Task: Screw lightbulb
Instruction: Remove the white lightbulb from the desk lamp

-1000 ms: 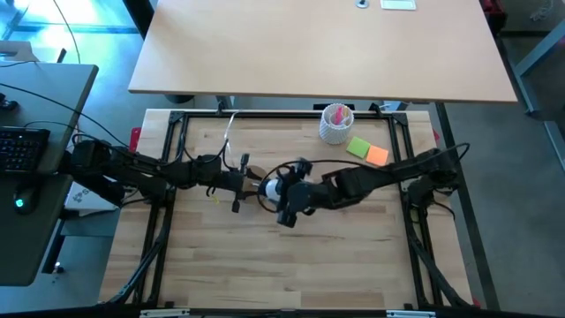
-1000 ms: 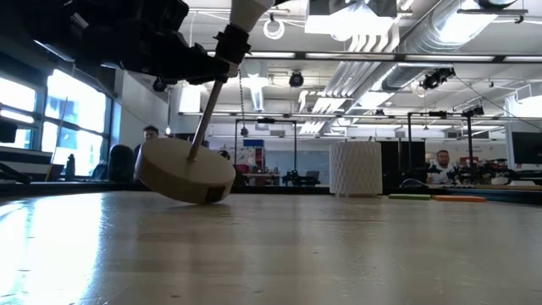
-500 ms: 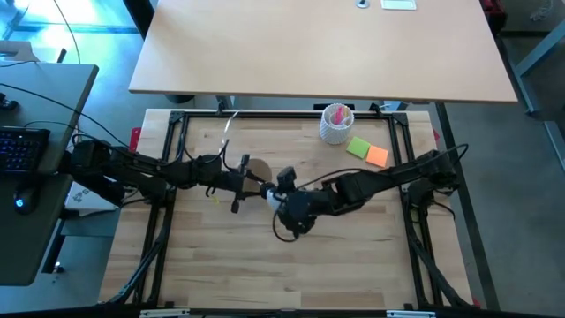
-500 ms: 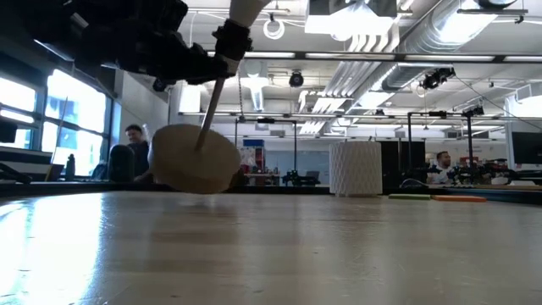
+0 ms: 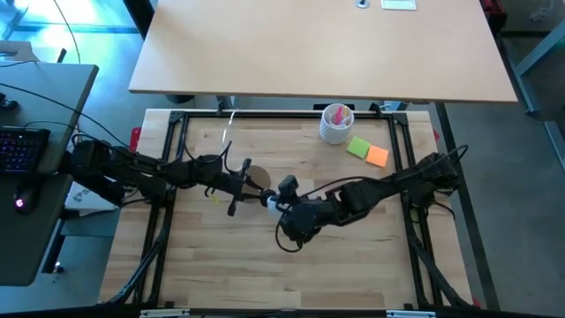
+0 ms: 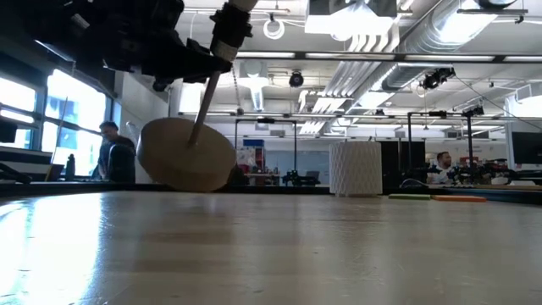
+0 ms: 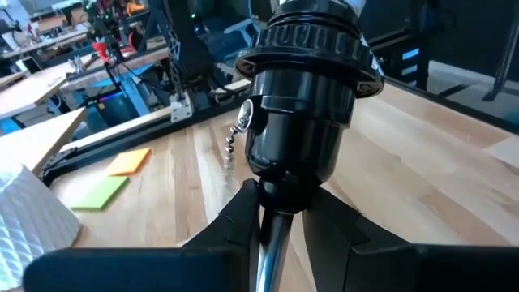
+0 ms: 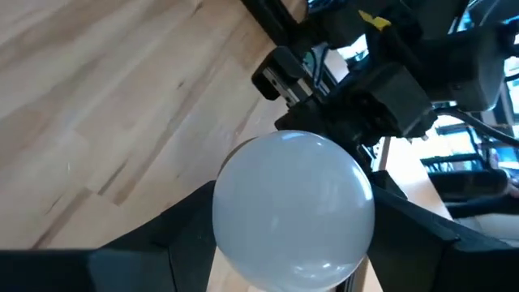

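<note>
A lamp stand with a round wooden base (image 6: 186,155), a thin rod (image 6: 201,114) and a black socket (image 7: 306,97) is tipped over in the air at the table's middle. My left gripper (image 5: 238,184) is shut on its rod. The white lightbulb (image 8: 292,203) sits at the socket's mouth (image 5: 274,201), and my right gripper (image 5: 284,206) is shut on it. The bulb's metal base is hidden. My left gripper pinches the stand's rod (image 7: 272,235) between its two fingers (image 7: 235,219), just below the black socket. The fingers come level from the table's left and lie across the rod. The stand is tilted, its wooden base clear of the table. My right gripper holds the bulb's white globe (image 8: 243,243) between its two fingers (image 8: 178,243), one on each side. It comes from the table's right and near side, in line with the socket. The bulb is off the table, its screw end pointing at the socket.
A white ribbed cup with pink contents (image 5: 336,123) stands at the far right and shows in the low view (image 6: 356,168). A green note (image 5: 359,147) and an orange note (image 5: 377,156) lie beside it. The near half of the wooden table (image 5: 291,274) is bare.
The stand's wooden base has risen off the table and tipped further, its face turning toward the near edge. My right gripper has gone toward the near edge and turned about with the bulb. My left gripper keeps its hold on the rod.
</note>
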Controlling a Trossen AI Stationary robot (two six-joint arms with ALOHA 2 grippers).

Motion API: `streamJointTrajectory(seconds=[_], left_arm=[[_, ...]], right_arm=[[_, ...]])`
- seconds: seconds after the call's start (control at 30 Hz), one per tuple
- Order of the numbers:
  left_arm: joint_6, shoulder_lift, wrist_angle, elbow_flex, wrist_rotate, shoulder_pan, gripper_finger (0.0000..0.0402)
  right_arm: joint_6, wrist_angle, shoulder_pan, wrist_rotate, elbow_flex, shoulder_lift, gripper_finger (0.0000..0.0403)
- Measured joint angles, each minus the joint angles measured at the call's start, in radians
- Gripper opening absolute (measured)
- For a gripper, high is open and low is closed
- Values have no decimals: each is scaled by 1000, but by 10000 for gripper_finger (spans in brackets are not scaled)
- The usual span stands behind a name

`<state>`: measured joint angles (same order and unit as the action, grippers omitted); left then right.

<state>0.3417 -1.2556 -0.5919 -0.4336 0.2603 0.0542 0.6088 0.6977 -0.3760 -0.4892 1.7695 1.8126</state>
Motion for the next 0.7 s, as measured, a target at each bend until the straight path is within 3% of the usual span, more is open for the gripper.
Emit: streamJointTrajectory(seconds=[0.13, 0.27, 0.53, 0.7], left_arm=[[-23, 0, -9, -1, 14, 13, 58], [-59, 0, -23, 1, 6, 24, 65], [-125, -2, -27, 4, -17, 34, 244], [-127, -29, -121, 3, -51, 13, 280]], right_arm=[[-54, -7, -18, -34, 0, 0, 255], [-232, 7, 3, -36, 3, -4, 255], [-392, 32, 60, -8, 5, -4, 255], [-400, 33, 82, -1, 5, -4, 255]])
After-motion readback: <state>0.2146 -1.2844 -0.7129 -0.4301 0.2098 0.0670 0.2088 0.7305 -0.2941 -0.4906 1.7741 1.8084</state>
